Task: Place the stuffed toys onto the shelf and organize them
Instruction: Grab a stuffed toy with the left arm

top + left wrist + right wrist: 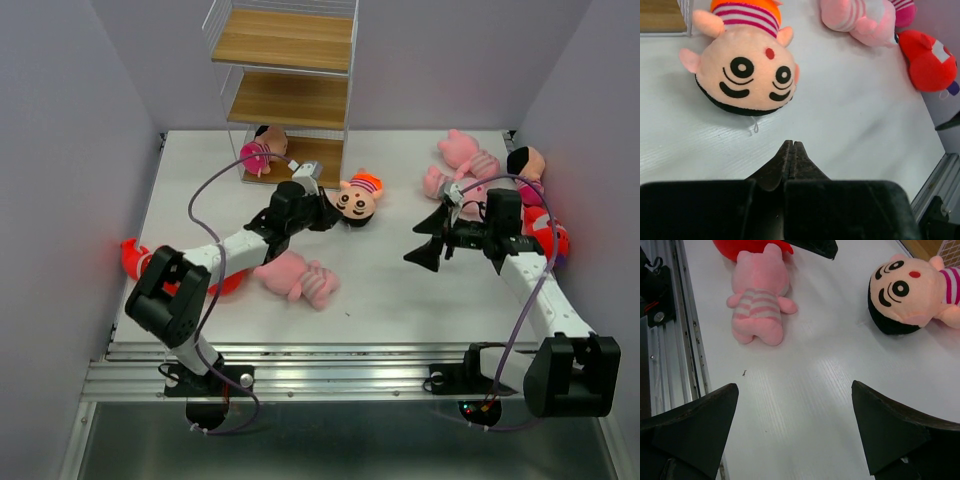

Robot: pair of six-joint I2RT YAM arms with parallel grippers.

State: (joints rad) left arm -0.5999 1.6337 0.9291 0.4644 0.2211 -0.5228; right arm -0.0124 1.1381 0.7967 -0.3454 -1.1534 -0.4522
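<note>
The shelf [288, 70] stands at the table's back; one doll [264, 150] lies on its lowest board. A dark-haired doll [358, 197] lies on the table in front of it, face up. My left gripper [326, 216] is shut and empty, its tip just short of the doll's head [747, 75]. A pink striped animal [295, 277] lies below my left arm, and a red shark [135, 260] at the far left. My right gripper [430, 245] is open and empty above bare table [795, 390]. Pink animals [458, 165], a doll [527, 163] and a red shark [547, 237] lie at the right.
A metal rail [340, 380] runs along the near table edge, also in the right wrist view [687, 340]. Purple walls close in the left, right and back. The shelf's corner [660, 17] shows in the left wrist view.
</note>
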